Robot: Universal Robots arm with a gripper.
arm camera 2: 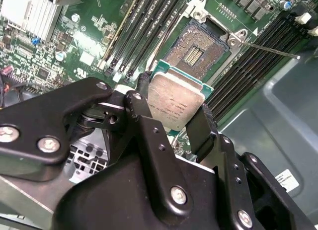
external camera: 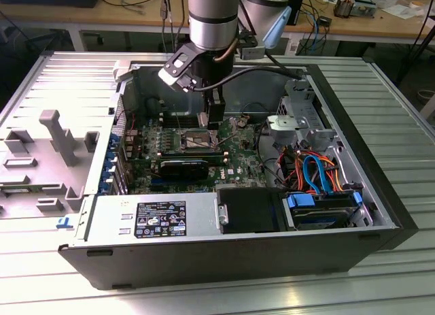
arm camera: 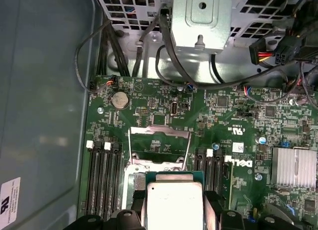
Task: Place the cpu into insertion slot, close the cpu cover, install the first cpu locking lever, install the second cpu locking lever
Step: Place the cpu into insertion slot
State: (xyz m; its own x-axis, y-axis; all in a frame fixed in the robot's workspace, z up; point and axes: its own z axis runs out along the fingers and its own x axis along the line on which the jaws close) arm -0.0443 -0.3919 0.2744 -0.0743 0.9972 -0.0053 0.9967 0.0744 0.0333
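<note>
My gripper (arm camera 2: pixel 174 108) is shut on the cpu (arm camera 2: pixel 175 98), a flat silver-topped chip on a green base, pinched by its edges between two black fingers (arm camera 2: pixel 201 128). It hangs tilted just above and short of the insertion slot (arm camera 2: pixel 198 43), whose open recess shows bare contact pins. In the first wrist view the cpu (arm camera: pixel 174 197) covers part of the insertion slot (arm camera: pixel 133 183), and the cpu cover (arm camera: pixel 159 133) stands swung up beyond it. A thin locking lever (arm camera 2: pixel 271 49) juts out free beside the socket. In the exterior view my gripper (external camera: pixel 211 121) hovers over the insertion slot (external camera: pixel 196 139).
Long memory slots (arm camera: pixel 102 180) flank the socket on both sides. A finned heat sink (arm camera: pixel 294 168) sits off to one side. Drive cage (external camera: pixel 299 118), coloured cables (external camera: pixel 316 169), power supply (external camera: pixel 153 216) and the case walls (external camera: pixel 122 104) ring the motherboard.
</note>
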